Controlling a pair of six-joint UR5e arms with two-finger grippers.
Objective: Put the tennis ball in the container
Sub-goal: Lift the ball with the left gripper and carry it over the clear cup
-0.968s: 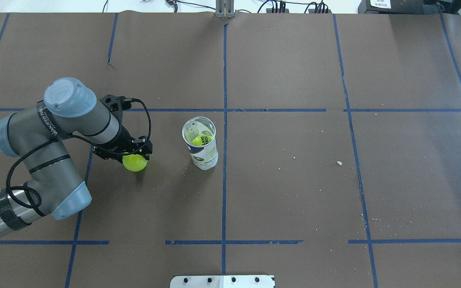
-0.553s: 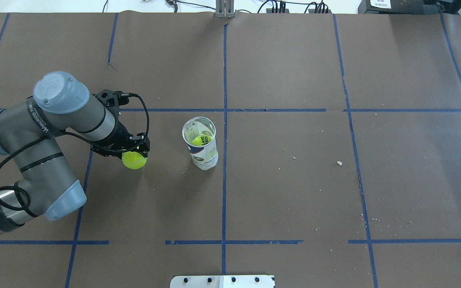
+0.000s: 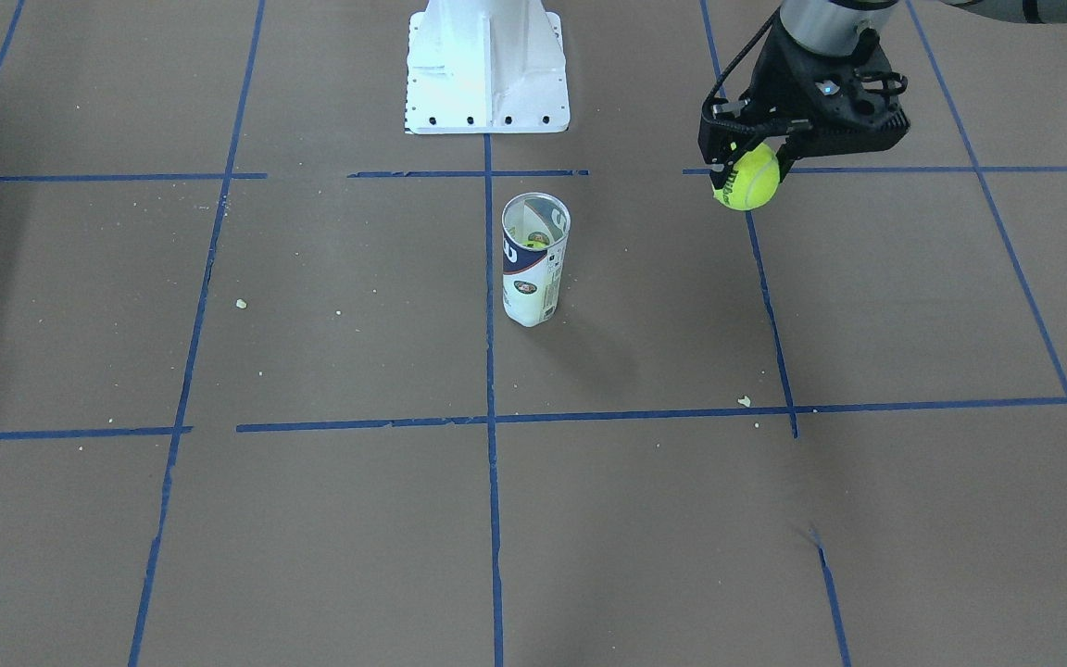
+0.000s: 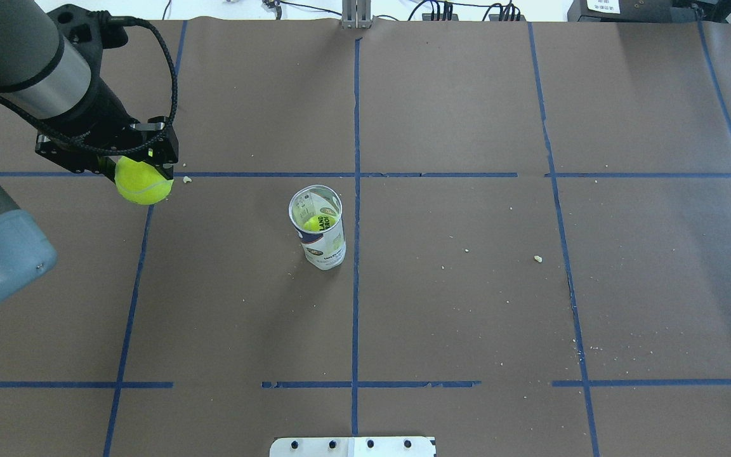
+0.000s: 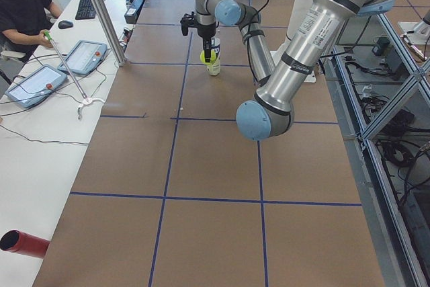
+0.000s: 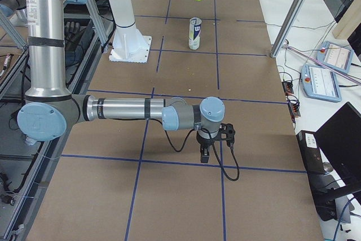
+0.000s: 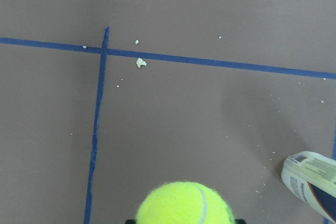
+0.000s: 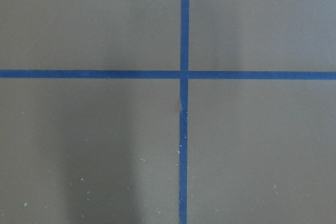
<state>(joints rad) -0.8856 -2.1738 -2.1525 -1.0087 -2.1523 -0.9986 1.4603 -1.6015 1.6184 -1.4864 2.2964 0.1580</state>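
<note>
Front: left gripper [image 3: 745, 162] clamps fuzzy yellow-green tennis ball [image 3: 748, 181], aloft, well apart from upright clear plastic tube container [image 3: 533, 269].
Overhead: second yellow ball [image 4: 310, 223] inside. Narrow mouth, so off-centre release may bounce out or topple it.
Right side: right gripper [image 6: 210, 149], open or closed, cannot tell.

Lighting's bright and pretty even, coming from overhead, so shadows on the brown table [image 3: 311, 519] stay soft. The container [image 3: 534, 259] throws just a faint smudge toward the front camera's lower right. The white robot base [image 3: 485, 65] is nearly blown out. In the left wrist view the tennis ball [image 7: 184, 203] sits close and slightly soft. Both side views look stretched at the edges.
</note>
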